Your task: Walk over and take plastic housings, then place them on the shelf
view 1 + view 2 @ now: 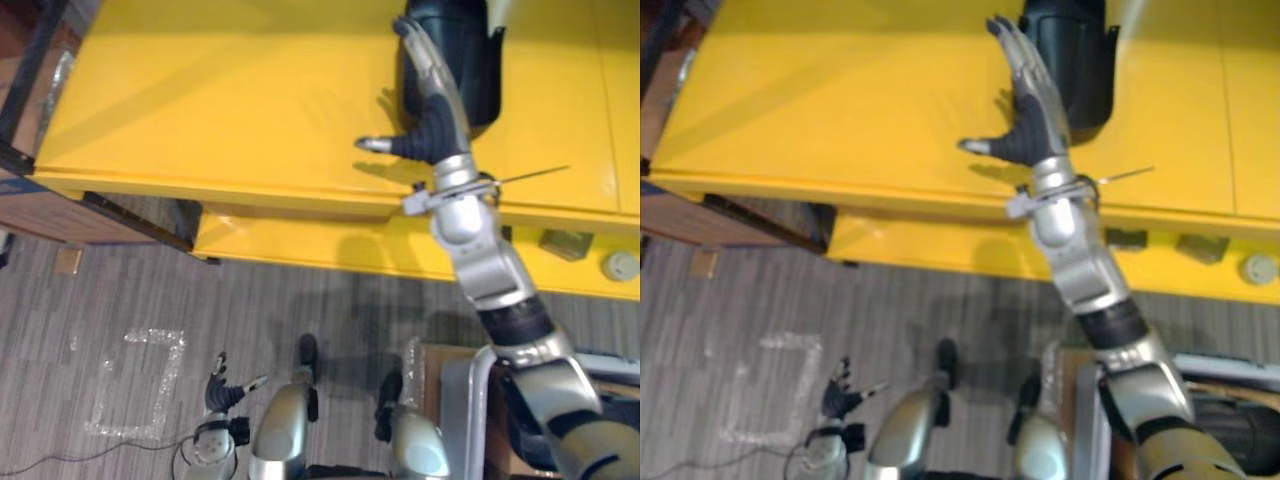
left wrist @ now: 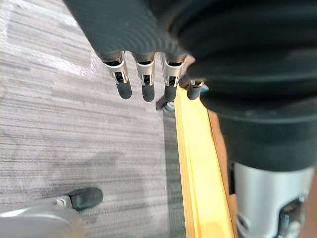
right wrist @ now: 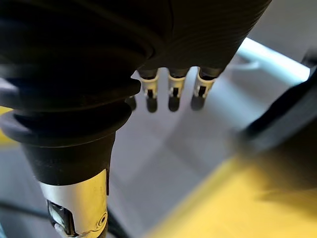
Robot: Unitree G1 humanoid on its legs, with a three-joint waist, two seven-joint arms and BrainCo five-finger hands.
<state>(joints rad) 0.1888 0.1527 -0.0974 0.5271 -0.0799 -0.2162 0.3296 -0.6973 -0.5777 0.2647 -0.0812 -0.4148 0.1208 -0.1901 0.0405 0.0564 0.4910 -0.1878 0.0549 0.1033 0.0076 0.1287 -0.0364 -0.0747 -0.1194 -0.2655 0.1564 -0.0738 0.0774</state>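
A black plastic housing (image 1: 462,55) stands at the far side of the yellow shelf top (image 1: 220,100). My right hand (image 1: 436,112) reaches over the shelf with straight fingers lying along the housing's left side and the thumb stuck out to the left; it is open and holds nothing. In the right wrist view its fingers (image 3: 171,94) point toward a grey surface (image 3: 247,203), with a dark shape (image 3: 290,116) off to the right. My left hand (image 1: 222,392) hangs low over the floor at the lower left, with its fingers (image 2: 143,82) relaxed and empty.
A lower yellow ledge (image 1: 300,245) juts out below the top and carries a small greenish block (image 1: 565,243) and a round white piece (image 1: 621,265) at the right. A dark-framed brown unit (image 1: 60,212) stands to the left. A tape square (image 1: 140,385) marks the floor. A metal-framed cart (image 1: 470,395) is at the lower right.
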